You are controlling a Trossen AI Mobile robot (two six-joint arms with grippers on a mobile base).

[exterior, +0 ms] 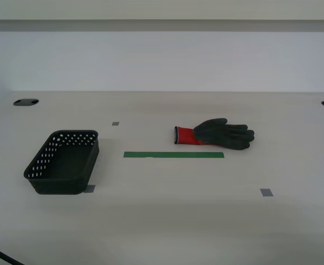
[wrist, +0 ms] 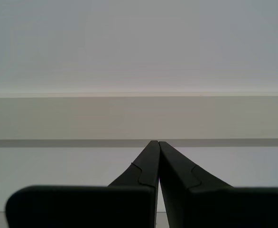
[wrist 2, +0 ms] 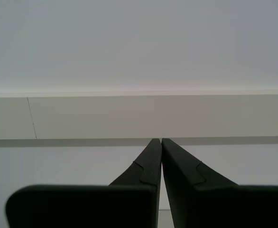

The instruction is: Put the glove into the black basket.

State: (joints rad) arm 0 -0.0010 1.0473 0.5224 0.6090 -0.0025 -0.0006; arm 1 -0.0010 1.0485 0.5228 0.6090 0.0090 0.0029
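Note:
The glove, dark grey with a red cuff, lies flat on the white table right of centre in the exterior view, cuff towards the view's left. The black basket, with round holes in its sides, stands empty on the view's left. Neither arm shows in the exterior view. My first gripper is shut with its fingertips together, holding nothing, and faces the white wall. My second gripper is likewise shut, holding nothing, and faces the wall. Neither wrist view shows the glove or the basket.
A green tape strip lies in front of the glove. Small grey markers sit near the basket, behind the strip and at the front right. Dark cable holes sit at the far table corners. A black cable crosses the near-left corner.

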